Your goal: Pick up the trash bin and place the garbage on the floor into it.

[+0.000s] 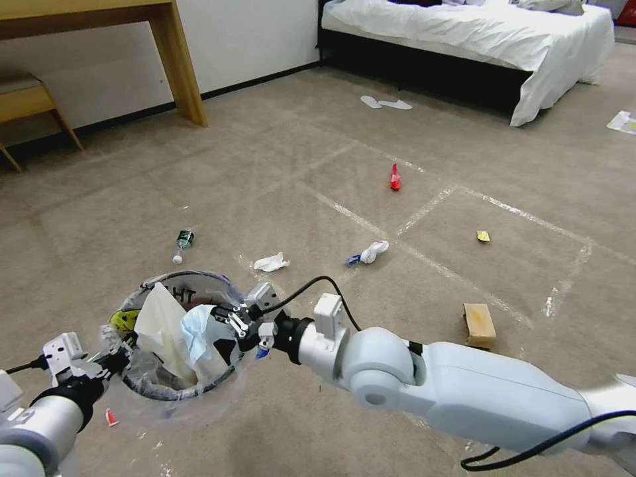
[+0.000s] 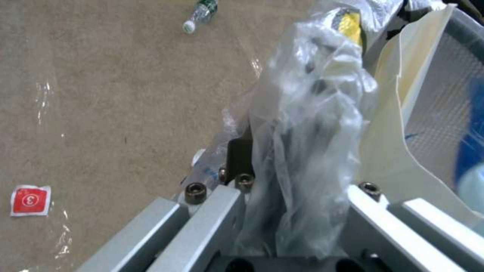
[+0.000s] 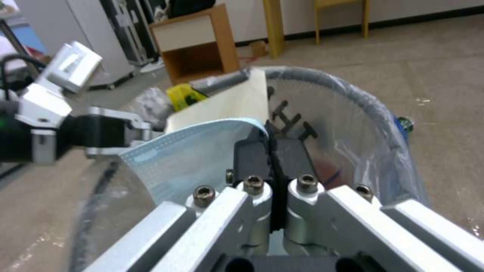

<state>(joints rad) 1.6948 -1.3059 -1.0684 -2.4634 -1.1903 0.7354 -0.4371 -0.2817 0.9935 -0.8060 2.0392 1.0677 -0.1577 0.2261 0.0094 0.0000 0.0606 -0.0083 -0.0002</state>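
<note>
Here, right claw point(image 3: 275, 151) clenched on pale blue mask point(image 3: 191, 158) over trash bin point(image 1: 173, 392), left claw point(image 1: 111, 361) gripping its rim.

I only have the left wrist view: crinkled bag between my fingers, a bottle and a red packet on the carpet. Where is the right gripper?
Observer: The right gripper is over the trash bin opening, shut on the pale blue mask.
Operator: Is the mask inside the bin?
Observer: It hangs inside the rim, beside a cream paper sheet, and is not yet released.
Operator: What other litter is on the floor?
Observer: Ahead of the bin lies a white tissue, and a brown box lies off to the right.
</note>
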